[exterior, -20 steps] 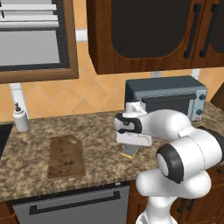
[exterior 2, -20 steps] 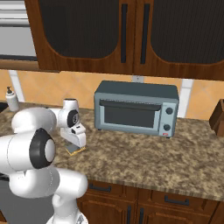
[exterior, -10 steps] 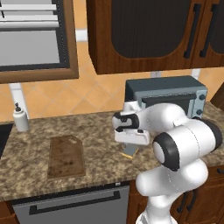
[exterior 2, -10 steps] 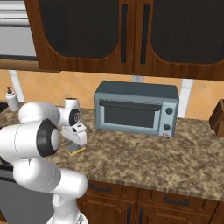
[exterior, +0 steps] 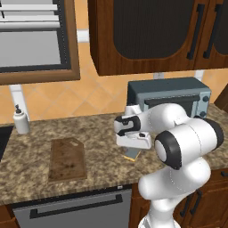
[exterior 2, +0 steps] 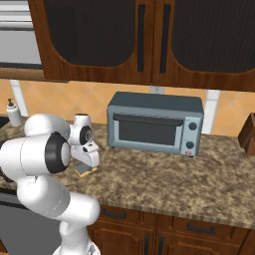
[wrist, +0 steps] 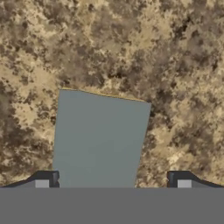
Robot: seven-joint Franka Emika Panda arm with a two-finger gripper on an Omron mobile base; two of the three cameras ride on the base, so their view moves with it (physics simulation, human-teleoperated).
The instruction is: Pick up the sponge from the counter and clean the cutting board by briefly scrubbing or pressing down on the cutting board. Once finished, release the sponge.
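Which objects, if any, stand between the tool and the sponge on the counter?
None visible. In the hand view the sponge lies directly under the open tool on the counter, between its two fingertips, with bare granite around it.

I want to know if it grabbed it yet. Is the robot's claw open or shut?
Open. In the hand view the claw has its fingertips spread wider than the sponge, not squeezing it.

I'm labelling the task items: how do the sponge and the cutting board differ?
The sponge is a small block, grey-blue over yellow; the cutting board is far larger, flat dark brown wood. The sponge lies beneath the gripper, between its open jaws; the cutting board lies apart, untouched. Both rest on the counter.
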